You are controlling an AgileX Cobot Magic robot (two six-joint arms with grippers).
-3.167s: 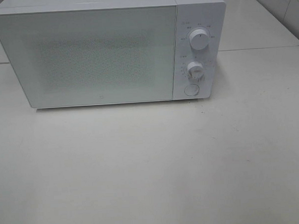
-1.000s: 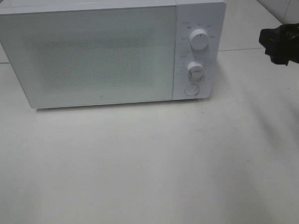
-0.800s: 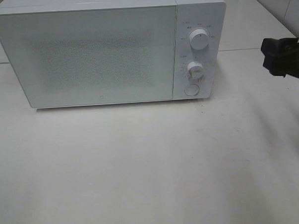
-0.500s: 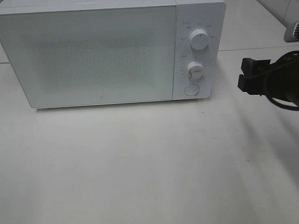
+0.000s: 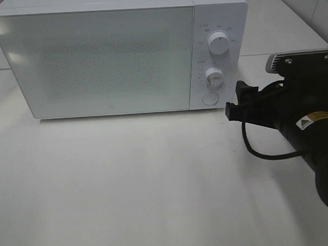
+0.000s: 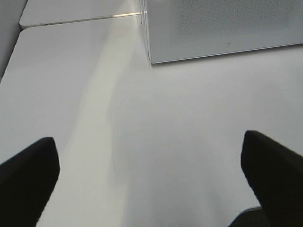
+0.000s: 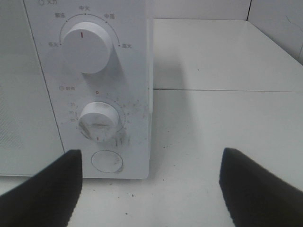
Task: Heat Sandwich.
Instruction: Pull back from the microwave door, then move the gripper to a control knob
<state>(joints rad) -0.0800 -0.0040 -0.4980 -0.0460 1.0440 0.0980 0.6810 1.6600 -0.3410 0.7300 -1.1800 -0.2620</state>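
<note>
The sandwich is out of view. A white microwave (image 5: pixel 101 60) stands at the back of the table with its door shut. My right gripper (image 5: pixel 235 102) hangs open just right of the control panel, close to the round door button (image 5: pixel 209 98). In the right wrist view the open right gripper (image 7: pixel 151 189) faces the panel's right edge, with the button (image 7: pixel 107 161) near one finger (image 7: pixel 47 189). Nothing is between the fingers. My left gripper (image 6: pixel 150 182) stands wide open over bare table in front of the microwave's left corner (image 6: pixel 151 56); it does not show in the high view.
The panel carries an upper knob (image 5: pixel 219 44) and a lower timer knob (image 5: pixel 214 77). White tabletop (image 5: pixel 128 184) stretches in front of the microwave. A seam between table slabs (image 5: pixel 281 53) runs behind the right arm. A tiled wall (image 5: pixel 311 7) stands at the far right.
My right arm has come in from the right edge, moving left and down until its gripper is beside the microwave's control panel. The microwave has not moved.
</note>
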